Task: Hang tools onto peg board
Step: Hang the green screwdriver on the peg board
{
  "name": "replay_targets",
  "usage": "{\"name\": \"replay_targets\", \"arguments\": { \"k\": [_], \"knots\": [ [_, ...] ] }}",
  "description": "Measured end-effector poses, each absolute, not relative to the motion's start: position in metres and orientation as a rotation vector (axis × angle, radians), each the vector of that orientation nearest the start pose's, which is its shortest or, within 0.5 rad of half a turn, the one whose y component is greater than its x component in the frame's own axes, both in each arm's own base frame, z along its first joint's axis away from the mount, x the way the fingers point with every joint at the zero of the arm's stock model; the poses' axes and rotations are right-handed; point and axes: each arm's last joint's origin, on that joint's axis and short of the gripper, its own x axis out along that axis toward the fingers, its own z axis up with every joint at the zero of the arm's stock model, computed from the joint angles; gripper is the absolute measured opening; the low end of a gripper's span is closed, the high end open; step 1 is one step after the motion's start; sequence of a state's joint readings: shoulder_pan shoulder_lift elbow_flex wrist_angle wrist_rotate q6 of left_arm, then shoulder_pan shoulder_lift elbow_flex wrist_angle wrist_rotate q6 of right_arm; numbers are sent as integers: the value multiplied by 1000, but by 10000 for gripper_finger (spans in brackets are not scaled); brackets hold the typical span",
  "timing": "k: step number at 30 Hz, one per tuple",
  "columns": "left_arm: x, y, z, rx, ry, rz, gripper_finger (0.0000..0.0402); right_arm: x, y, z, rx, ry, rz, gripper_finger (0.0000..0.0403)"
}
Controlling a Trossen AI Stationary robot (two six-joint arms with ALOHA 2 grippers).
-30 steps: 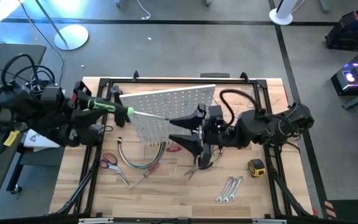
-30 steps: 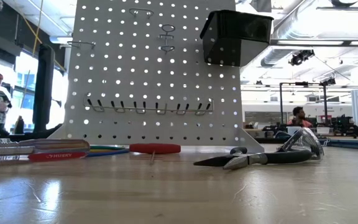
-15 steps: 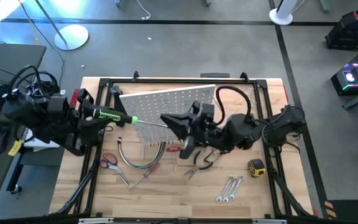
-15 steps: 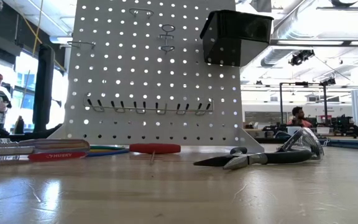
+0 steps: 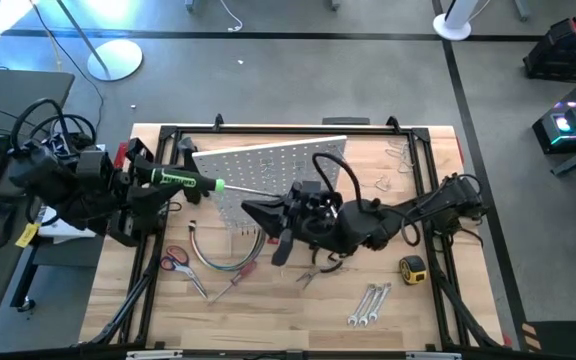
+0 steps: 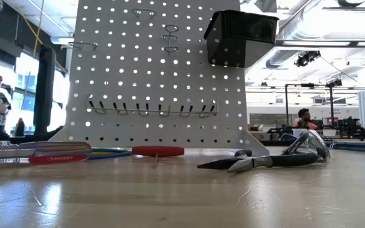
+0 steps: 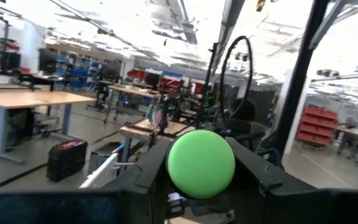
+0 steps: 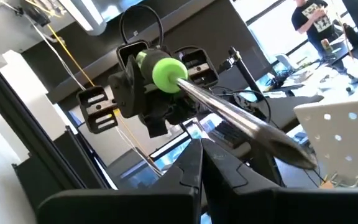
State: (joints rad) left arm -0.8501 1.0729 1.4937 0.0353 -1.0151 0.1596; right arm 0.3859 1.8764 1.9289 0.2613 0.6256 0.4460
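One green-handled screwdriver [image 5: 190,182], three wrenches [image 5: 369,304], one tape measure [image 5: 412,267], one peg board [image 5: 268,175]

One camera looks straight down on the desk [image 5: 298,310]; another sits level at desktop height. Both share the peg board [image 5: 268,160]; wrist cameras face each other.

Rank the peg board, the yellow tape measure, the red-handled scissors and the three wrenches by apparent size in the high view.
1. peg board, by far the largest.
2. three wrenches.
3. red-handled scissors, close to the wrenches, so those two are hard to separate.
4. yellow tape measure, smallest.
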Motion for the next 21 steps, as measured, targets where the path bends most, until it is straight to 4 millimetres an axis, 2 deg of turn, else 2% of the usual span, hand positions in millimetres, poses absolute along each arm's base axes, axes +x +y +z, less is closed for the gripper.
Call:
{"name": "replay_targets", "arguments": {
  "k": [4, 10, 16, 21],
  "knots": [
    [130, -111, 524, -180, -236, 188, 116, 403, 146, 458, 618, -351, -146, 0],
    [131, -109, 522, -121, -176, 361, 116, 398, 147, 470, 633, -463, -72, 0],
    [153, -131, 513, 15, -116, 474, 116, 394, 139, 475, 633, -537, -256, 0],
    [161, -146, 517, 35, -154, 477, 116, 396, 129, 478, 653, -579, -252, 0]
  ]
}}
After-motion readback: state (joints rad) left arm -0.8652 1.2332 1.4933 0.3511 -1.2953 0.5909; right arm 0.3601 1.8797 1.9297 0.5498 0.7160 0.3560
